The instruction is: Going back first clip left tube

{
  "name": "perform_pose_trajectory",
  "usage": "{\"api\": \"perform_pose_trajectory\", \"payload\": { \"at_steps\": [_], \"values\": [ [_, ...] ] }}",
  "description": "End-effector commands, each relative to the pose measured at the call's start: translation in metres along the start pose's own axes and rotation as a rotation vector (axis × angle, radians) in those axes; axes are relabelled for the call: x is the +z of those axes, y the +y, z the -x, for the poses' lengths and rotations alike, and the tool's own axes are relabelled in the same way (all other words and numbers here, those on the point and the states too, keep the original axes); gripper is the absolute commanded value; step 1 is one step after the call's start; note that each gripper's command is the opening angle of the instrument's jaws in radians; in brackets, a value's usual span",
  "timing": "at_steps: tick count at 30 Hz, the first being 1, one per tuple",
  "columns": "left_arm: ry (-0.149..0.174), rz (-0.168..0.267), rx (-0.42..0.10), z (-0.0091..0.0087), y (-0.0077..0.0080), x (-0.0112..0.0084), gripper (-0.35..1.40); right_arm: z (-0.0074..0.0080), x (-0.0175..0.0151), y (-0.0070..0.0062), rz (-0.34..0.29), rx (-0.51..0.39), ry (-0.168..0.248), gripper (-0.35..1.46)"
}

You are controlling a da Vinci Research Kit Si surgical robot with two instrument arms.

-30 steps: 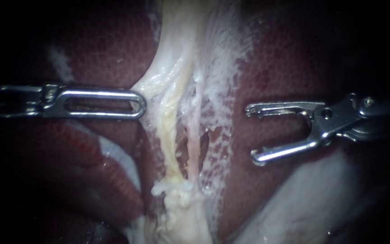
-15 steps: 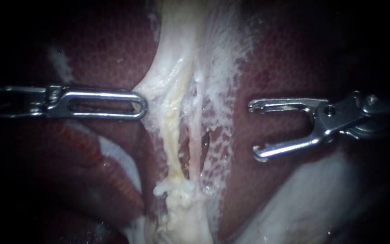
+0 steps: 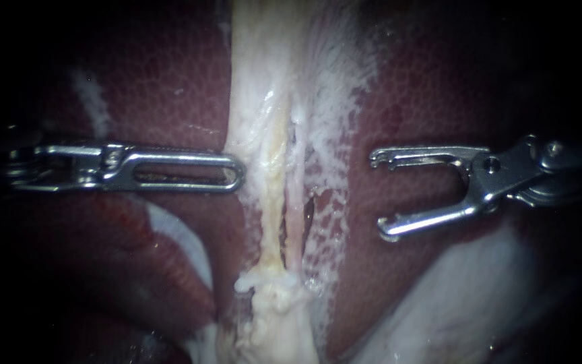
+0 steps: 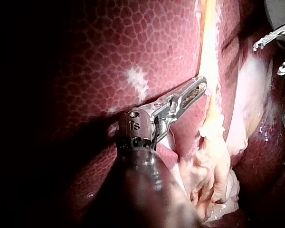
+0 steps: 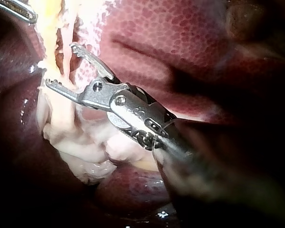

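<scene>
Left instrument [image 3: 237, 172] shifted right, seemingly clamping pale tissue [image 3: 249, 131], right instrument [image 3: 380, 195] gaping wide.

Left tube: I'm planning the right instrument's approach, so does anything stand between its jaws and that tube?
Yes. The right tube and a web of white tissue lie between the right instrument, its jaws open, and the left tube. The left instrument lies on that tube's far side.

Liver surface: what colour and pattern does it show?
The liver is dark red with a fine pale honeycomb network, clearest in the left wrist view.
</scene>
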Motion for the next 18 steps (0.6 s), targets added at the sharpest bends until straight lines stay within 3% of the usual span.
{"api": "perform_pose_trajectory", "payload": {
  "at_steps": [1,18],
  "values": [
    [0.0,0.001,0.0,0.0,0.0,0.0001,-0.35,0.0,0.0,0.0,0.0,0.0,0.0,0.6],
    [0.0,0.001,0.002,-0.0002,0.0,0.0006,-0.35,0.0001,0.0001,-0.0001,0.0,-0.001,0.0,0.6]
  ]
}}
